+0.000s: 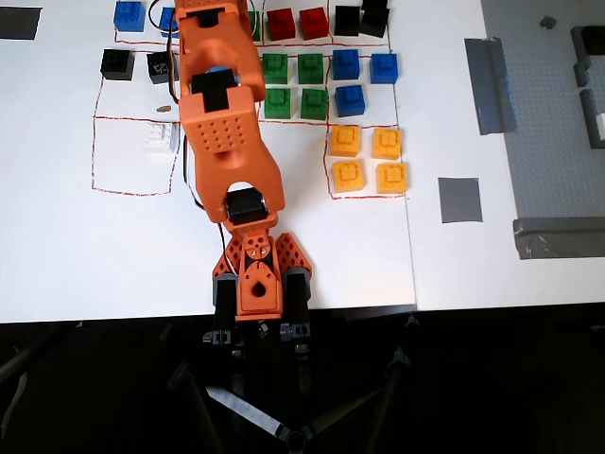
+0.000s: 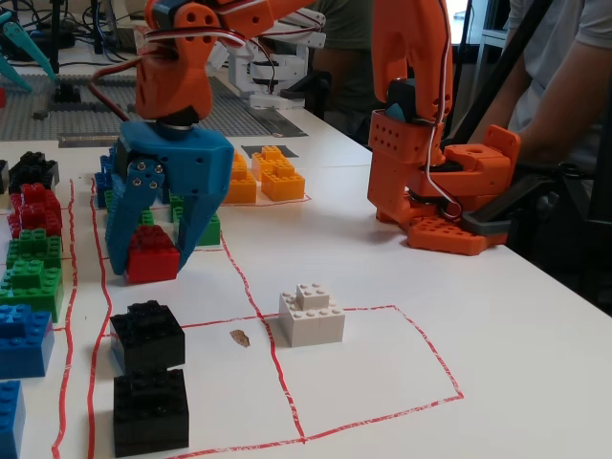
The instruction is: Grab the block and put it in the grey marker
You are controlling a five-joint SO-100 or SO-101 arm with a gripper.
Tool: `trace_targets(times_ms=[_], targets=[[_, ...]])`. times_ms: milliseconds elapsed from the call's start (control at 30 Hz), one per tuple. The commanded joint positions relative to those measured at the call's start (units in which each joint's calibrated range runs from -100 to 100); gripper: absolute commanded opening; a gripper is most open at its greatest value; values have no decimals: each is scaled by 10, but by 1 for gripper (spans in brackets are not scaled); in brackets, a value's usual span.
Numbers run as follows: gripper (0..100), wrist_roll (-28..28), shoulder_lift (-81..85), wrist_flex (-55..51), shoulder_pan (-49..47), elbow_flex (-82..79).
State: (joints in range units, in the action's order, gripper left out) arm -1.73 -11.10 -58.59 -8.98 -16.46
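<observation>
Fingers (image 2: 122, 251) of the blue gripper (image 2: 158, 253) straddle the red block (image 2: 151, 255) between the green and black blocks, spread at its flat sides, the best hold on light, rigid, slick plastic.

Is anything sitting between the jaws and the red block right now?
Nothing visible does. In the fixed view the gripper has its blue jaws down on either side of the red block, with no other block in the gap.
</observation>
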Motion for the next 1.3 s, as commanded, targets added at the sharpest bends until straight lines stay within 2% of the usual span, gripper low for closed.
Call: trace_targets(times_ms=[0,133,333,633,767,1000,1267], targets=[[6,10,72,28,12,-20],[0,24,94,43,5,-52],[0,31,156,26,-14,-60],[0,23,231,-104,-57,36],[0,27,260,-163,-47,75],[0,62,291,-254,55,95],[0,132,310,-322,271,85]])
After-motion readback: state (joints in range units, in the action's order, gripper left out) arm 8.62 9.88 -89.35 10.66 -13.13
